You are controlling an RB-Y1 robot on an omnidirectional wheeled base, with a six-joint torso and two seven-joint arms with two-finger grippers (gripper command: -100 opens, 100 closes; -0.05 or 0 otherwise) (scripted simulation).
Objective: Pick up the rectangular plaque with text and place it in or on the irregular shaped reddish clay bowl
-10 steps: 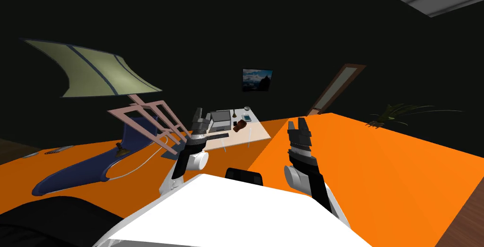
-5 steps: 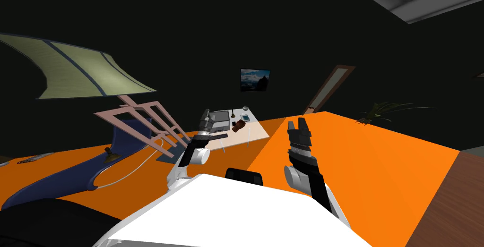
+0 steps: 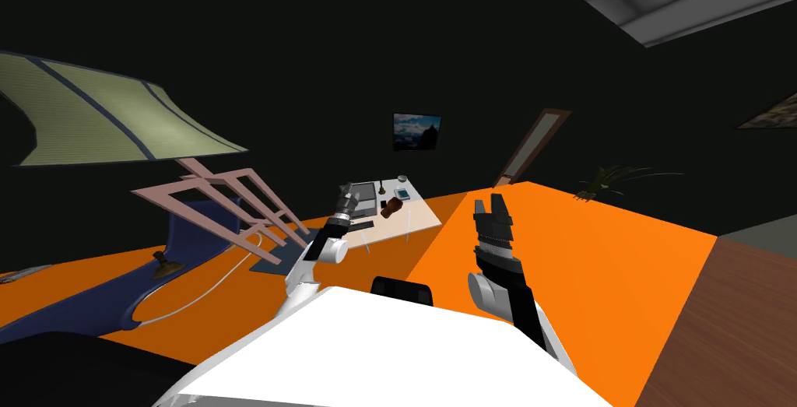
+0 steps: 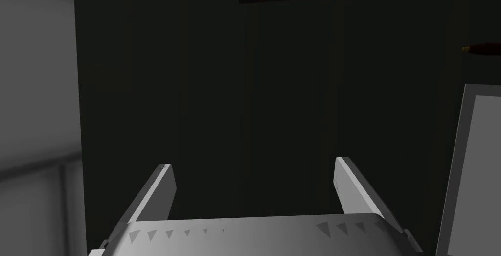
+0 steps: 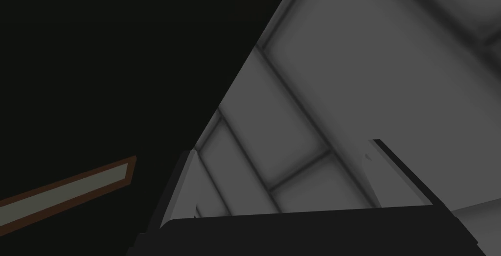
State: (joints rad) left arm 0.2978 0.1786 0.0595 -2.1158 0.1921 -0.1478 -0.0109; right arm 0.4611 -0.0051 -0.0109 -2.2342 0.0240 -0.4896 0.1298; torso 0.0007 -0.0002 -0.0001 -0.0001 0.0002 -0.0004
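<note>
In the foreground, over the orange floor [image 3: 591, 254], the right gripper [image 3: 492, 209] stands raised, its fingers apart and holding nothing. Farther out, the left gripper [image 3: 347, 201] points toward the pale desk [image 3: 420, 219], jaws wide apart (nothing between them). On the desk sits the reddish-brown bowl [image 3: 393, 208]. Just beyond it lies the small rectangular plaque [image 3: 404, 193], well clear of both grippers.

1. A pale table [image 3: 420, 222] stands on the orange surface [image 3: 591, 262] — on it a reddish-brown bowl [image 3: 393, 208], with a small rectangular plaque [image 3: 403, 192] near it.
2. The left gripper [image 3: 347, 195] points toward the table; the right gripper [image 3: 491, 205] stands upright — well apart.
</note>
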